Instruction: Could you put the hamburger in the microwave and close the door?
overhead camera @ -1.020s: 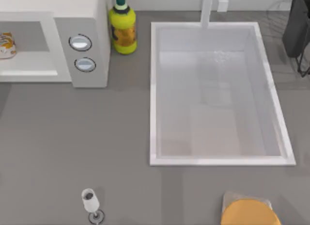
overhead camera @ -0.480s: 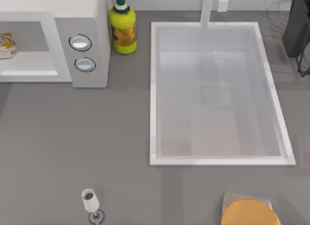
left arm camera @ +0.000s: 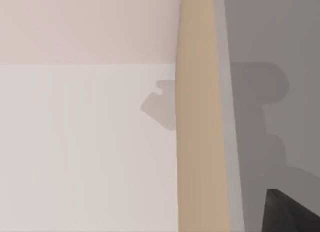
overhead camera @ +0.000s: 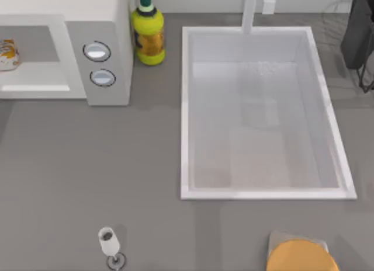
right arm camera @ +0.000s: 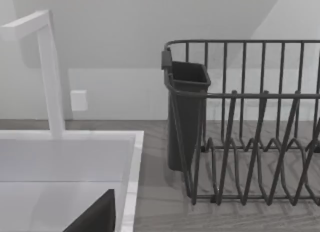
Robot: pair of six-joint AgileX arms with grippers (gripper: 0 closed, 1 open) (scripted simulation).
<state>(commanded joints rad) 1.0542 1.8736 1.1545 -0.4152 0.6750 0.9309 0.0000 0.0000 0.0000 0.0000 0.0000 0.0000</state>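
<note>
Hamburger: you see it inside the microwave, counter's back-left corner.
Tools: you cannot tell their state.

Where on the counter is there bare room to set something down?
Widest bare grey counter: in front of the microwave, left of the sink, above the wine glass. Tight: the strip holding the yellow bottle, and the corner by the orange disc.
</note>
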